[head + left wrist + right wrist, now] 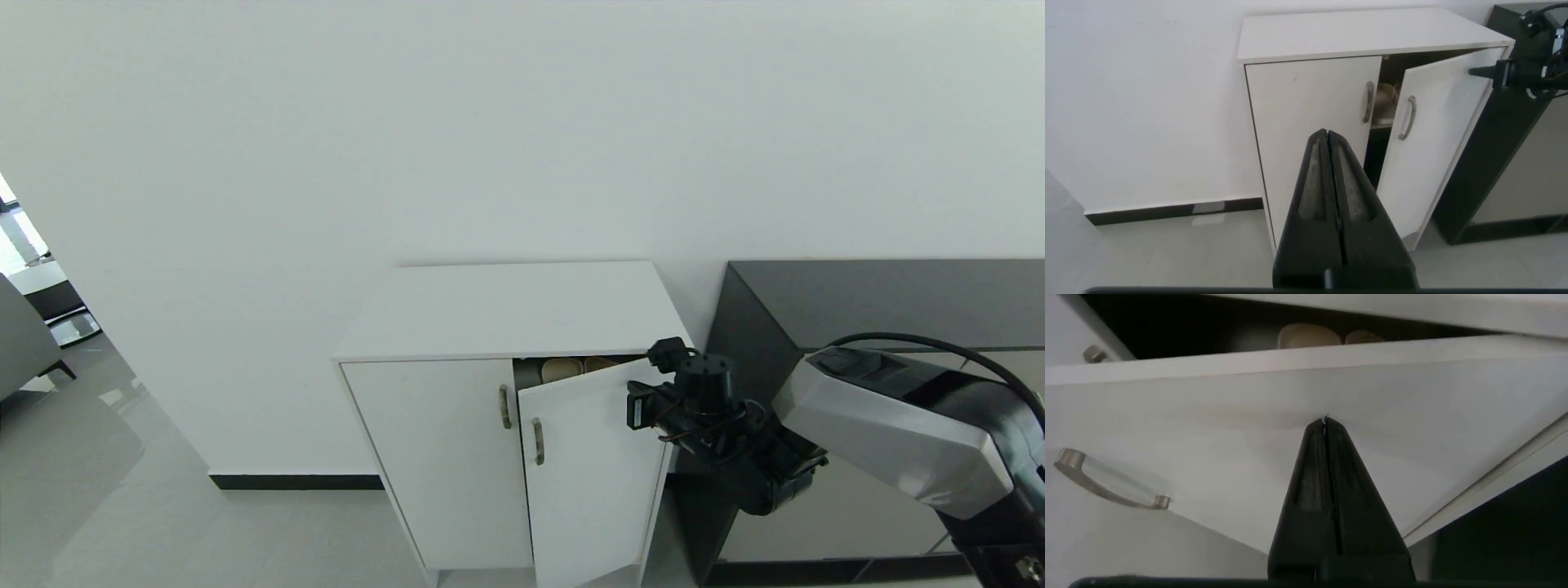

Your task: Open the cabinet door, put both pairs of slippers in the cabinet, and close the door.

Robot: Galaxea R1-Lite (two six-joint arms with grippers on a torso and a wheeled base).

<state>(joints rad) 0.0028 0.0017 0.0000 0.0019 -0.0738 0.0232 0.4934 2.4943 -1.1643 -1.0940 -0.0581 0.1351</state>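
the cabinet [506, 310] has its left door [441, 457] shut and its right door [588, 482] ajar. tan slippers [562, 370] sit inside, near the top. the right end effector [1327, 423], pinched together on nothing, points tip-first at the right door's outer face near its upper hinge side. the left end effector [1327, 135], likewise pinched together, hangs well back from the cabinet.

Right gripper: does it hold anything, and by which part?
Nothing. The right gripper is shut, empty, its tip at the outer face of the right cabinet door.
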